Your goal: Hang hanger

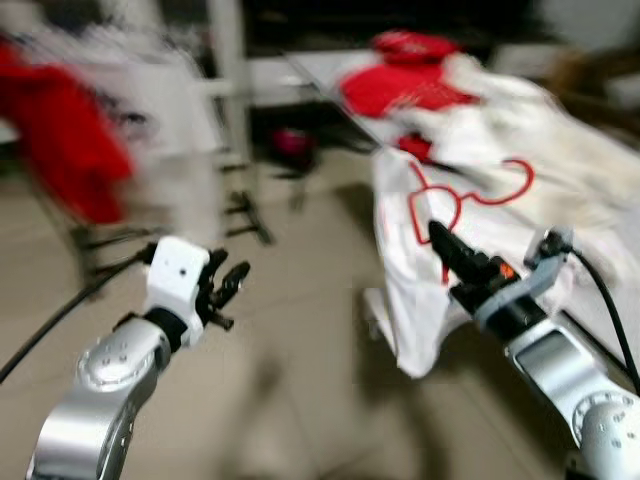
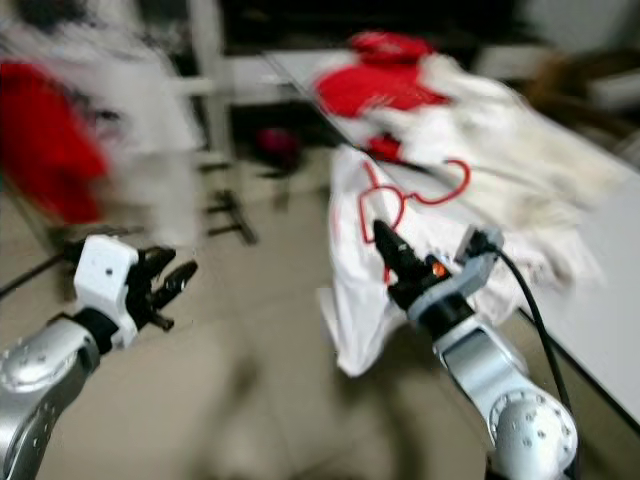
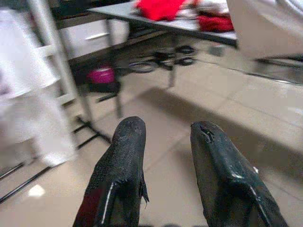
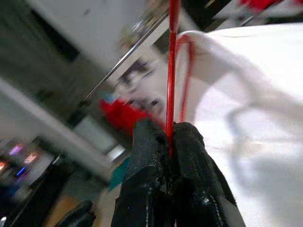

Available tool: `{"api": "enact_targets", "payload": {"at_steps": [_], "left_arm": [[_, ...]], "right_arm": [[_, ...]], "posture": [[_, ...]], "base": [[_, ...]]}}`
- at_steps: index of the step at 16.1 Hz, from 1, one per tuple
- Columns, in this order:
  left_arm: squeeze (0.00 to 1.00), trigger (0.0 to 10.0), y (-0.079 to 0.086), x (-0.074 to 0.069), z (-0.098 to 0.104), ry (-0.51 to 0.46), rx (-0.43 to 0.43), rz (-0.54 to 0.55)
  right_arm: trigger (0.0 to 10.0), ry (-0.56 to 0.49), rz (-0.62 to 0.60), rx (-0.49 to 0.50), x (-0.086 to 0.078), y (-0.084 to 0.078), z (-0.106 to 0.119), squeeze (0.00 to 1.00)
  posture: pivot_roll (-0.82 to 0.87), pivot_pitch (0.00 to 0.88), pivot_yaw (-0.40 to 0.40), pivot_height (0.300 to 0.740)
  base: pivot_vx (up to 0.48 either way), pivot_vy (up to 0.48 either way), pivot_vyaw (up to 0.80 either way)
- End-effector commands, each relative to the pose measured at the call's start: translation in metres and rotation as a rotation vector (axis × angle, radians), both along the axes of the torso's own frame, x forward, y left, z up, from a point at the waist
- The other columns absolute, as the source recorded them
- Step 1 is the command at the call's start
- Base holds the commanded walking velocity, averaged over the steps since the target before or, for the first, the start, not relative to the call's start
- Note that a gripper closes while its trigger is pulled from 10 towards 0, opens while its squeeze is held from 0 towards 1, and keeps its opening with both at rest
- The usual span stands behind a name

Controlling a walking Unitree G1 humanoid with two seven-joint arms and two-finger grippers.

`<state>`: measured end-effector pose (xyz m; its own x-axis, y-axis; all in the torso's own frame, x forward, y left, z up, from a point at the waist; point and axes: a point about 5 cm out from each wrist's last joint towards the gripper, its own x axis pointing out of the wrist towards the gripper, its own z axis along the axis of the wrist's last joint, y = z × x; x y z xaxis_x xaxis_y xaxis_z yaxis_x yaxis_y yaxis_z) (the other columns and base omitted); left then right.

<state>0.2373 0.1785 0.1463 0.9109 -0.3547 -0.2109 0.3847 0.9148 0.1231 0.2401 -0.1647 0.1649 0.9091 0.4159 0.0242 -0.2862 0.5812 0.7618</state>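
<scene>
A red wire hanger [image 1: 462, 196] carries a white garment [image 1: 410, 300] that hangs down beside the table. My right gripper [image 1: 440, 238] is shut on the hanger's wire below the hook; in the right wrist view the red wire [image 4: 171, 71] rises from between the closed fingers [image 4: 189, 156]. My left gripper [image 1: 232, 285] is held out over the floor to the left, open, with nothing between its fingers [image 3: 123, 161]. A clothes rack [image 1: 228, 110] with a red garment [image 1: 60, 140] and white clothes stands at the back left. The head views are blurred.
A table [image 1: 330, 70] at the right is heaped with red and white clothes [image 1: 470, 100]. The rack's black feet [image 1: 245, 215] and a pink object [image 1: 290, 142] lie on the tiled floor behind. A black cable [image 1: 60, 315] trails from my left arm.
</scene>
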Motion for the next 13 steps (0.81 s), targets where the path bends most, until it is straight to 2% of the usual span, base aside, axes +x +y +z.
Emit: {"api": "enact_targets", "payload": {"at_steps": [1,4,9,11,12,13], "left_arm": [[0.00,10.0,-0.002,0.001,0.003,-0.014,0.004,-0.006],[0.00,10.0,-0.002,0.001,0.003,-0.019,0.004,0.004],[0.00,10.0,-0.002,0.000,0.006,-0.050,0.051,0.030],[0.00,10.0,0.000,0.000,0.007,-0.055,0.080,0.055],[0.00,10.0,0.000,0.001,0.008,-0.061,0.090,0.055],[0.00,10.0,0.000,0.001,0.008,-0.063,0.093,0.055]], "right_arm": [[10.0,-0.032,0.034,-0.002,0.000,0.002,0.006,0.00],[10.0,-0.044,0.083,-0.095,0.002,0.007,0.003,0.00],[10.0,-0.068,0.053,-0.217,0.032,0.022,0.000,0.00],[10.0,-0.113,0.015,-0.318,0.046,0.030,0.004,0.00],[10.0,-0.143,-0.007,-0.421,0.051,0.033,0.006,0.00],[10.0,-0.153,-0.011,-0.445,0.052,0.033,0.006,0.00]], "posture": [[-0.04,0.022,-0.049,0.740],[-0.04,0.021,-0.051,0.740],[-0.01,0.018,-0.072,0.740],[0.01,0.023,-0.083,0.740],[0.01,0.023,-0.083,0.740],[0.01,0.023,-0.083,0.740]], "base": [[0.000,0.000,0.80],[0.000,0.000,0.80],[0.000,0.000,0.80],[0.000,-0.360,0.80],[0.000,-0.480,0.43],[0.000,-0.480,0.43]]}}
